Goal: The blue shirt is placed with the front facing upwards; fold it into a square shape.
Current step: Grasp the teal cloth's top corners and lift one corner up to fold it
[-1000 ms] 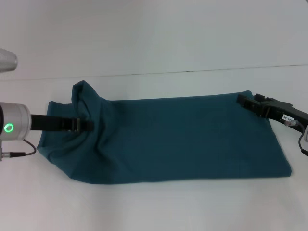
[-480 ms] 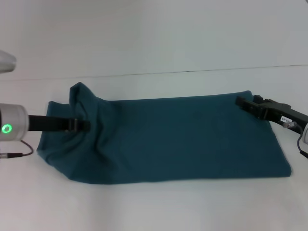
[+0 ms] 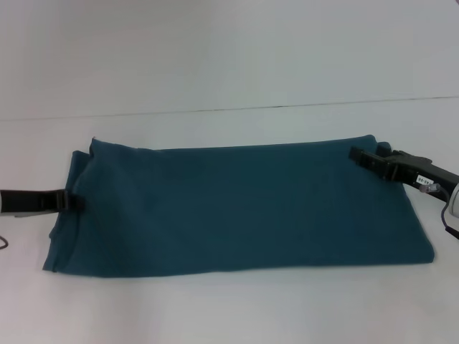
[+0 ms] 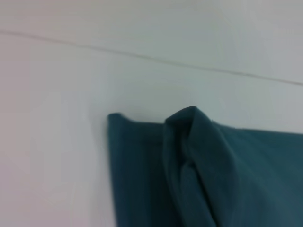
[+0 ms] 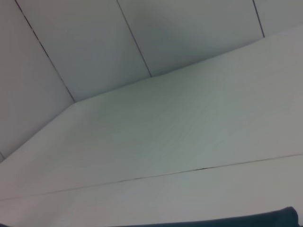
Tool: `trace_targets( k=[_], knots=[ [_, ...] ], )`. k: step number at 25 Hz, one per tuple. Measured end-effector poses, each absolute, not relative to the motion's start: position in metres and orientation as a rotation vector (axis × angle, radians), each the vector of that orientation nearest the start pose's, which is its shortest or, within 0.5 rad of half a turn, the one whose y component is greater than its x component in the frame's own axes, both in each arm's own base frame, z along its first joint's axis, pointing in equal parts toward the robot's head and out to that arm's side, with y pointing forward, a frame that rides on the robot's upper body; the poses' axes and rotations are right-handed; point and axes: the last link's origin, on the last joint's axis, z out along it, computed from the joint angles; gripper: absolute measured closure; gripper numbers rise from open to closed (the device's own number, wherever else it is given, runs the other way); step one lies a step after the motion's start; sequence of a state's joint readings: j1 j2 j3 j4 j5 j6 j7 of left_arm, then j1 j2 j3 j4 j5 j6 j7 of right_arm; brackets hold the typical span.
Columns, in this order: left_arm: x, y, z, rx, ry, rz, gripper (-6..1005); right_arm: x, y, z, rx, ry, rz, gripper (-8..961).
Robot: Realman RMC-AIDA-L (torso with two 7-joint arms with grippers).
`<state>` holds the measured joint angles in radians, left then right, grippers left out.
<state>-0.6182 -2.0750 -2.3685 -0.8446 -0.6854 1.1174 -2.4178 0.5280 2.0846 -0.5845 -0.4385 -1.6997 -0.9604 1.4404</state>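
The blue shirt lies on the white table as a long, flat teal band running left to right, with only plain cloth showing. My left gripper is at the band's left edge, low over the table, shut on the cloth there. In the left wrist view that end of the shirt shows a raised ridge and a corner. My right gripper is at the far right corner of the shirt, shut on it. In the right wrist view a sliver of the shirt shows.
The white table extends around the shirt, with bare surface in front and to both sides. A thin seam line crosses behind the shirt, where the pale wall panels begin. A cable hangs by the right arm.
My left gripper has drawn back to the left, from over the shirt to its left edge. The raised hump of cloth at the left end is gone and the shirt lies flat. The right gripper held still.
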Motion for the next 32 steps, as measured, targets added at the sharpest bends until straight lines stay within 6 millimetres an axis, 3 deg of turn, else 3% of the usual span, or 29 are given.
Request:
trace_targets(
  k=[8, 14, 25, 32],
  knots=[
    [-0.300, 0.396, 0.030, -1.984, -1.440, -0.214, 785, 0.329, 0.375, 0.005, -1.953, 1.138, 0.720, 219],
    [-0.302, 0.398, 0.028, -1.966, -1.440, -0.196, 580, 0.331, 0.373, 0.003, -1.951, 1.147, 0.714, 220],
    [-0.308, 0.401, 0.022, -1.951, -1.433, -0.169, 306, 0.331, 0.374, 0.004, -1.950, 1.145, 0.711, 219],
    [-0.308, 0.403, 0.019, -1.958, -1.440, -0.154, 217, 0.331, 0.374, 0.004, -1.949, 1.148, 0.712, 220]
  ],
)
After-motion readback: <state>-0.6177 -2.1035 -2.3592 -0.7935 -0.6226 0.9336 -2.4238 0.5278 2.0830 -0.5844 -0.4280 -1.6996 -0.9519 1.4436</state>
